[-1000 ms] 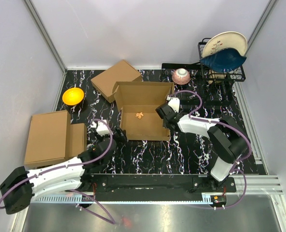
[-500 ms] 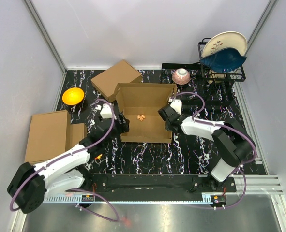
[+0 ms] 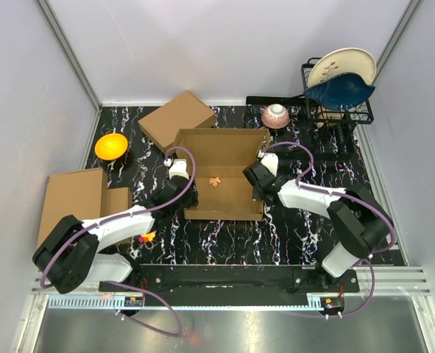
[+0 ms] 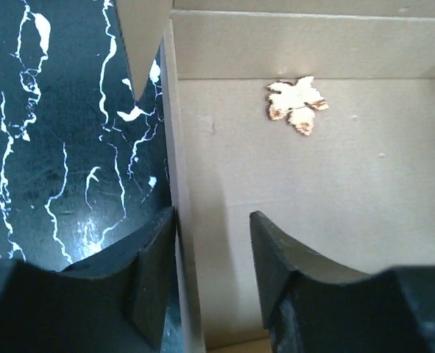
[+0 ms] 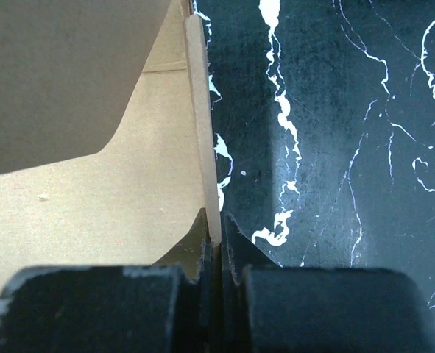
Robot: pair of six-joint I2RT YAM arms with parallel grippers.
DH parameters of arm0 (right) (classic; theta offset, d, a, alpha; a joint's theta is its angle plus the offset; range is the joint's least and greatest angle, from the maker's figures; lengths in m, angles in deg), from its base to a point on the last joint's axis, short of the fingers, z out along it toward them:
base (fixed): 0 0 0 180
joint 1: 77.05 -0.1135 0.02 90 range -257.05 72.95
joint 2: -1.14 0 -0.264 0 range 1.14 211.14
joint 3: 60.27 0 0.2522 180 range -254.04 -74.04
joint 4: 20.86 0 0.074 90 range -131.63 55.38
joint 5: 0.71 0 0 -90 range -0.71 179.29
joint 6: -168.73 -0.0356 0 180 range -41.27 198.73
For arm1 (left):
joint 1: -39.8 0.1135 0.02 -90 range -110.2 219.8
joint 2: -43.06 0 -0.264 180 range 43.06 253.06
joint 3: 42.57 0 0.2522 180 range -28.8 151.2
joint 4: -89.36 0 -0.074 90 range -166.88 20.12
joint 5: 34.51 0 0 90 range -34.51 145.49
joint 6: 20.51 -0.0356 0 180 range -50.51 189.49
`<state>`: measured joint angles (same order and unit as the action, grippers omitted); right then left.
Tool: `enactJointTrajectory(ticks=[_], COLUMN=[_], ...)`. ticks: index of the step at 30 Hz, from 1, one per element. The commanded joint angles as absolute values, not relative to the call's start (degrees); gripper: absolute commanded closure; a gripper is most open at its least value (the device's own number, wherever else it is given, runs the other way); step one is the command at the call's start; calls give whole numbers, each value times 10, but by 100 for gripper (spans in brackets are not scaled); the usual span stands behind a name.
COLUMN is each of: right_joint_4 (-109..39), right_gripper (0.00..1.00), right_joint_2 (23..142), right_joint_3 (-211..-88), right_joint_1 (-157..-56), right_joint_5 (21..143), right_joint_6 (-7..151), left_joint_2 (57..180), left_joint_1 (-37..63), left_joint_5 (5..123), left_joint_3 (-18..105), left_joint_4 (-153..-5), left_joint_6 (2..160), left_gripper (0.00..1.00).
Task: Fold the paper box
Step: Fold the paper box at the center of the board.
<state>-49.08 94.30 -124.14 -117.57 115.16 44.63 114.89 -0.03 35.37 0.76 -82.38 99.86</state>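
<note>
- paper box [image 3: 221,195] sits mid-counter [image 3: 276,228], open tray shape, back wall and both side walls standing, floor flat on the counter
- left claw [image 3: 185,194] is at the box's left wall; on the left wrist view the fingers [image 4: 157,272] stand apart and straddle that wall, outer finger right against it, inner finger clear of it over the box floor
- right claw [image 3: 256,184] is at the box's right wall; on the right wrist view it is clamped tight on the wall's thin edge, one finger inside the box, one outside
- small tan leaf-shaped scrap [image 3: 215,179] lies on the box floor near the back wall
- smaller brown box [image 3: 177,119] is just behind the paper box, at its back-left corner
- flat cardboard slab [image 3: 73,209] lies at the counter's left edge
- orange bowl [image 3: 110,145] back left, pink bowl [image 3: 275,115] back, dish rack [image 3: 338,110] with plates back right
</note>
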Motion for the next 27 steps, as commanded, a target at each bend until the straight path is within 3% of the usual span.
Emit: enactJointTrajectory(ticks=[1, 2, 3, 4, 5, 7, 10, 17, 27], right_joint_4=[-548, -554, -558, -562, -565, -570, -573, -588, -625], right_gripper=[96, 90, 82, 67, 61, 43, 34, 37, 36], right_joint_2=[923, 907, 895, 880, 842, 800, 723, 634, 627], right_joint_3=[-1221, -1220, -1219, -1216, -1213, -1209, -1207, -1247, -1233], right_joint_1=[-1179, -1179, -1180, -1179, -1179, -1179, -1180, -1180, -1181], right_joint_5=[1125, 1123, 1123, 1123, 1123, 1121, 1114, 1093, 1090], right_joint_6=[465, 463, 458, 456, 454, 458, 464, 498, 482], left_joint_2=[1188, 1192, 1194, 1194, 1193, 1186, 1176, 1174, 1114], left_joint_1=[5, 5, 5, 4, 4, 3, -8, -44, -77], left_joint_5=[355, 358, 361, 361, 360, 351, 324, 268, 211], left_joint_3=[41, 42, 41, 36, 33, 23, 20, 25, -32], left_joint_4=[-834, -836, -836, -836, -836, -836, -828, -794, -745], left_joint_6=[993, 992, 993, 992, 993, 995, 992, 990, 1038], left_gripper=[63, 77, 83, 88, 94, 97, 99, 100, 100])
